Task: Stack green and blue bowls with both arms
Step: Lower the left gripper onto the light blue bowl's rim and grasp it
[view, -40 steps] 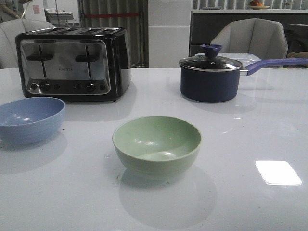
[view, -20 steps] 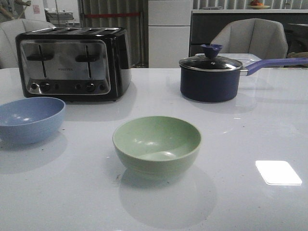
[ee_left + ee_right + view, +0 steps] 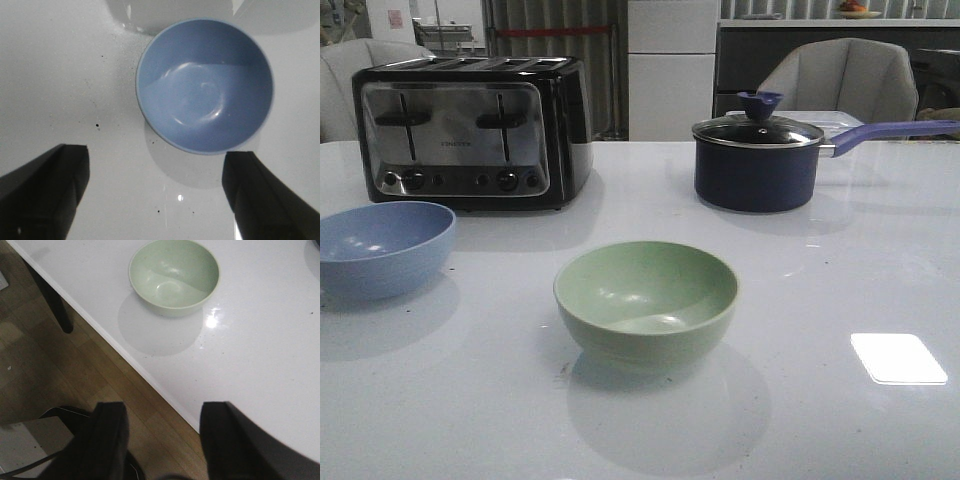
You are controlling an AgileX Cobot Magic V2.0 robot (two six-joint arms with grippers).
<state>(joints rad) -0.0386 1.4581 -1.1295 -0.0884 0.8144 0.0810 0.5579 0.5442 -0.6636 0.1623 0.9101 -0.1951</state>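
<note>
Front view: green bowl [image 3: 646, 301], blue bowl [image 3: 382, 248], apart.

Green bowl [image 3: 646, 301], blue bowl [image 3: 382, 247] (apart, upright)

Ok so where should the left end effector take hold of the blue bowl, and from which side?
Probably the rim, from above. The blue bowl sits upright and empty, its thin rim all exposed; its rounded wall looks too wide to span. The left end effector hangs open above it, so one finger could drop inside, one outside, on the nearest edge.
</note>
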